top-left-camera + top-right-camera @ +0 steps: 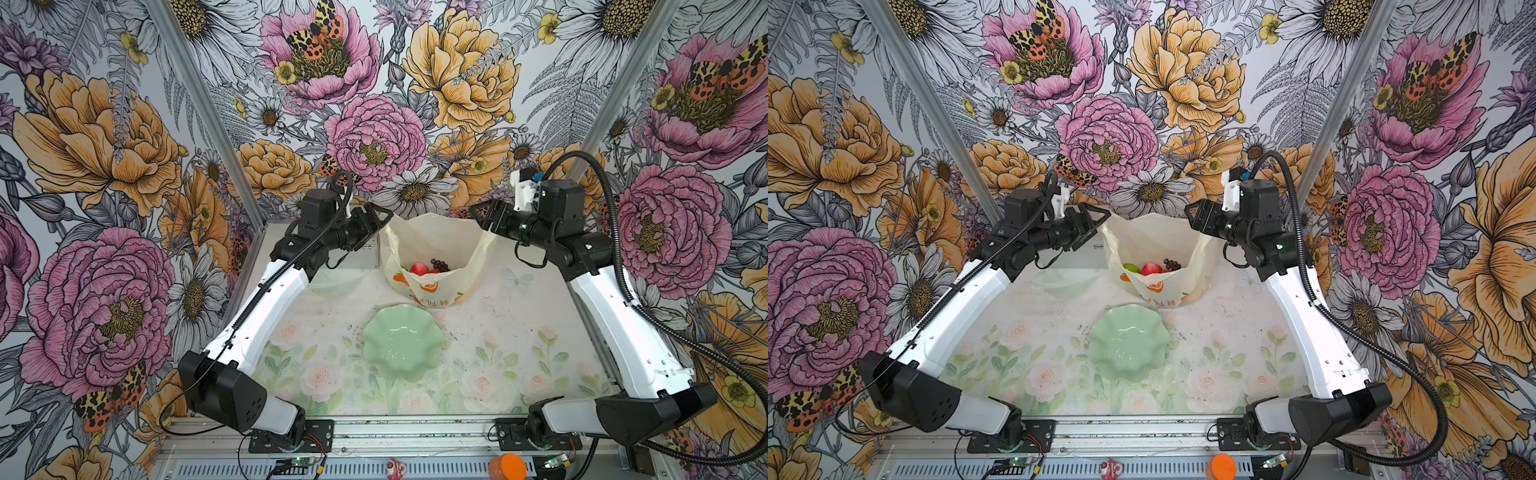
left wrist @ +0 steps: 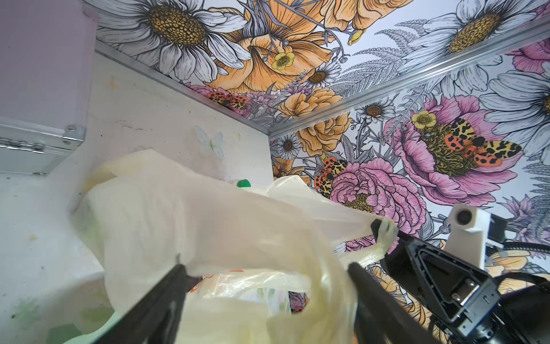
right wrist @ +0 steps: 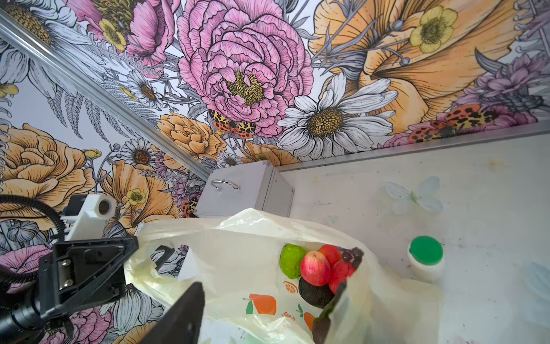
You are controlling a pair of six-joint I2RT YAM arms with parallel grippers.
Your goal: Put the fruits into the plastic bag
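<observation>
"Well, where's the plastic bag (image 1: 436, 237)?"
"Upright at the back of the table (image 1: 540, 332), slung between left gripper (image 2: 265, 268) and right gripper (image 3: 269, 287) — both with fingers spread, film draped over them. Green bowl (image 1: 374, 332) just in front."
"Inside the bag?"
"Avocado (image 3: 315, 293), apple (image 3: 315, 268), green ball (image 3: 291, 260), grape bunch (image 1: 439, 265)."

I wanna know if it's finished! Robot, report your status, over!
Left gripper open, right gripper open, both at the bag rim. Fruits sit inside the bag. Bag handle draped over a right finger.

Avocado (image 3: 313, 295) partly hidden behind red-pink apple (image 3: 315, 268).
</observation>
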